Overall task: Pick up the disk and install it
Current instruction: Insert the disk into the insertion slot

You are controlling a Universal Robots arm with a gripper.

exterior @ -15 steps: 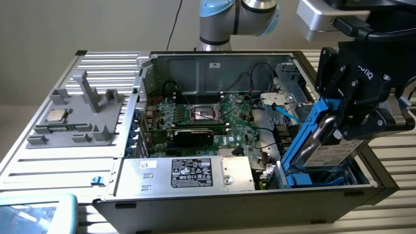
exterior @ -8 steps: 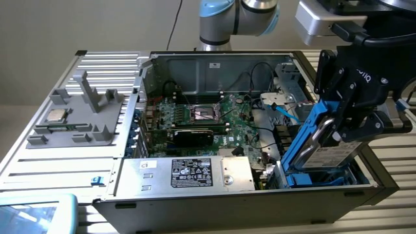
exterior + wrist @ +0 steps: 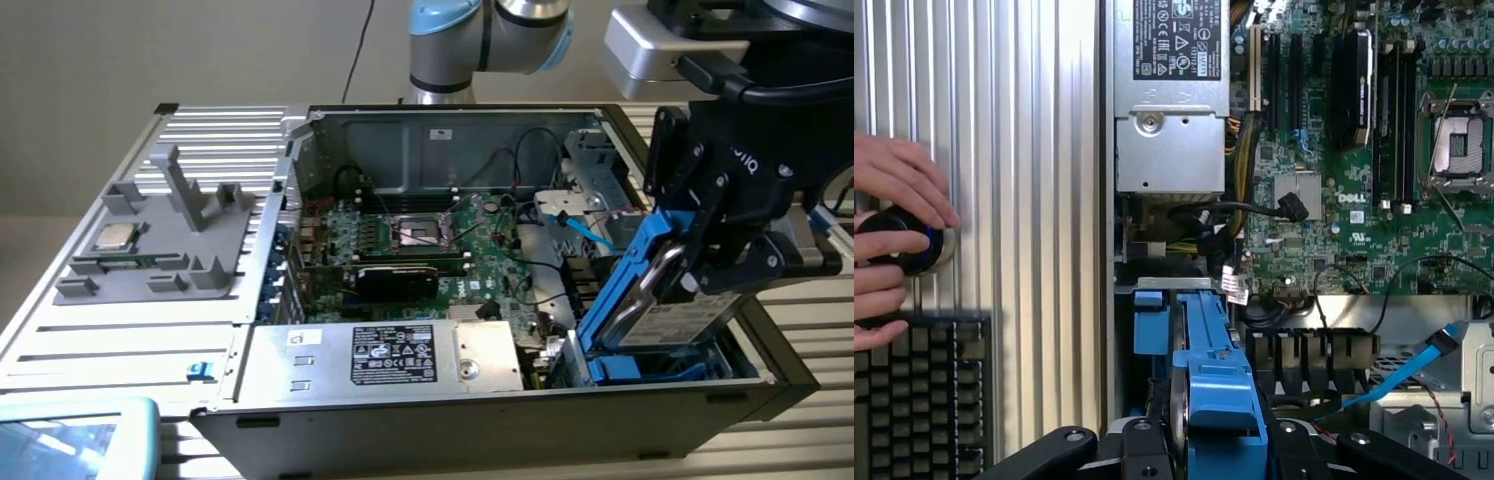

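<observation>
The disk (image 3: 657, 300), a silver-grey drive with a white label in a bright blue carrier, stands steeply tilted at the exterior view's right. Its lower end is down in the drive bay (image 3: 667, 368) at the near right corner of the open computer case (image 3: 441, 420). My black gripper (image 3: 721, 262) is shut on the disk's upper part. In the wrist view the blue carrier (image 3: 1206, 390) runs edge-on between my gripper (image 3: 1206, 452) fingers (image 3: 1059, 448), above the bay.
A silver power supply box (image 3: 387, 355) sits beside the bay, with the motherboard (image 3: 427, 245) and a blue cable (image 3: 587, 232) behind. A grey fixture with a CPU chip (image 3: 114, 238) lies left. A person's hands (image 3: 889, 190) rest on a knob near a keyboard (image 3: 914, 400).
</observation>
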